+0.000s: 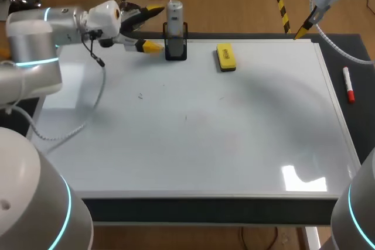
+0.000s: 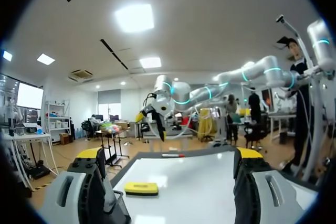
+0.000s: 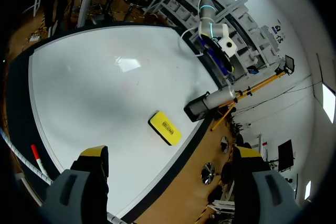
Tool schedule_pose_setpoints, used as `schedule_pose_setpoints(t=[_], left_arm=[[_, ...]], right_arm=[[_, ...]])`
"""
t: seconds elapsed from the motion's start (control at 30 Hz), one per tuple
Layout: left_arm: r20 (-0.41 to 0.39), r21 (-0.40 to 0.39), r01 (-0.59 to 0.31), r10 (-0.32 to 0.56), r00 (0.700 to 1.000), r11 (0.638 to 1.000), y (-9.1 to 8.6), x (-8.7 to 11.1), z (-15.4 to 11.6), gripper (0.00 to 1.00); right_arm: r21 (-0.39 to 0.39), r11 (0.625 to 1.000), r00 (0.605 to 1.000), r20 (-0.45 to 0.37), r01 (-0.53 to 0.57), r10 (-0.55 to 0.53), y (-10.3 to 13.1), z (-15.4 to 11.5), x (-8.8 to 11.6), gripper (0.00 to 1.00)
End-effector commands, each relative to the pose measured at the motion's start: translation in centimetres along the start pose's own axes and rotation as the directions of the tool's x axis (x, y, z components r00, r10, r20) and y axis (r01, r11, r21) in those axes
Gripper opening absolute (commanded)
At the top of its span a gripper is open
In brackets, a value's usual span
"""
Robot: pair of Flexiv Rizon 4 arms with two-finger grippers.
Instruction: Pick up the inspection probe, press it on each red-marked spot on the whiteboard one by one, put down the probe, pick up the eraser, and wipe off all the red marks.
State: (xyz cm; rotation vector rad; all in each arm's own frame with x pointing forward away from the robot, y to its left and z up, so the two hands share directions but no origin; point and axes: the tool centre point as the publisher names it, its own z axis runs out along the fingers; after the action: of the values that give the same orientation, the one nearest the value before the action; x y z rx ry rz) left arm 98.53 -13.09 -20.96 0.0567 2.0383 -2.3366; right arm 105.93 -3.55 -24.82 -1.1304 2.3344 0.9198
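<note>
One glossy whiteboard (image 1: 234,144) carries one yellow block-shaped eraser (image 1: 225,57) and one silver cylindrical probe (image 1: 174,13). The left gripper (image 1: 153,27) and the right gripper (image 3: 170,156) both stand wide open, holding nothing.

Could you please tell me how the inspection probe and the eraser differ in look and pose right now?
The inspection probe is silver-grey and cylindrical; the eraser is a yellow block. The probe stands upright in a black holder, while the eraser lies flat on the whiteboard. The left gripper, fingers open, is beside the probe; no gripper is near the eraser. Both sit by the whiteboard's far edge, and neither is held.
</note>
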Motion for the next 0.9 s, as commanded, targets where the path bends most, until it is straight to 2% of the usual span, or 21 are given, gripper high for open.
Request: schedule_pose_setpoints(t=[0.03,0.43,0.9], left_arm=[[0.285,0.003,0.008,-0.008,0.958,1.0,0.1,1.6,-0.7,1.0],[0.323,0.011,0.068,-0.068,0.944,0.998,2.0,3.8,-2.6,1.0],[0.325,0.006,0.085,-0.082,0.942,0.996,2.5,4.2,-4.0,1.0]], right_arm=[[0.002,1.0,1.0,-0.005,0.002,-0.002,0.0,-0.1,0.0,1.0],[0.002,1.0,1.0,-0.005,0.002,-0.002,0.0,-0.1,0.0,1.0],[0.002,1.0,1.0,-0.005,0.002,-0.002,0.0,-0.1,0.0,1.0]])
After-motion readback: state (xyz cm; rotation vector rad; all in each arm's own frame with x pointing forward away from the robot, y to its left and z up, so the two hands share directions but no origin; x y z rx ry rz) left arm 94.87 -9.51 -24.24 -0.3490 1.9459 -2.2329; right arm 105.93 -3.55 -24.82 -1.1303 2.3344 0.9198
